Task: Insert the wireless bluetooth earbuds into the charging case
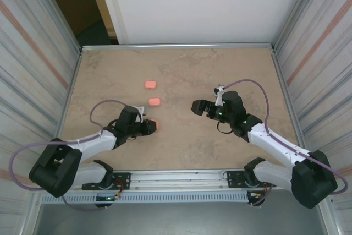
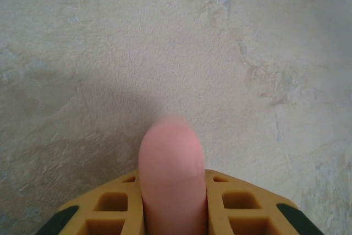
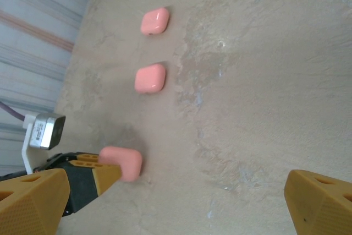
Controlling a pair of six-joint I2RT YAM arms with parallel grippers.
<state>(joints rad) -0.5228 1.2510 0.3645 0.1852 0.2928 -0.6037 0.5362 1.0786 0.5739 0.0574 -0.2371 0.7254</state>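
Observation:
My left gripper (image 1: 152, 126) is shut on a pink rounded charging case (image 1: 155, 125), held just over the tabletop left of centre. In the left wrist view the case (image 2: 172, 163) sticks out forward between the yellow fingers (image 2: 110, 207), closed lid end away from the camera. The right wrist view shows the same case (image 3: 124, 162) in the left gripper's fingers (image 3: 91, 175). My right gripper (image 1: 197, 107) hovers open, right of centre, facing left toward that case, nothing between its fingertips (image 3: 33, 202). The earbuds are out of view.
Two more pink cases lie closed on the table behind the held one: a nearer case (image 1: 154, 102) (image 3: 150, 78) and a farther case (image 1: 150, 84) (image 3: 155, 21). Corrugated walls (image 1: 33, 53) close in both sides of the tan tabletop (image 1: 231, 75).

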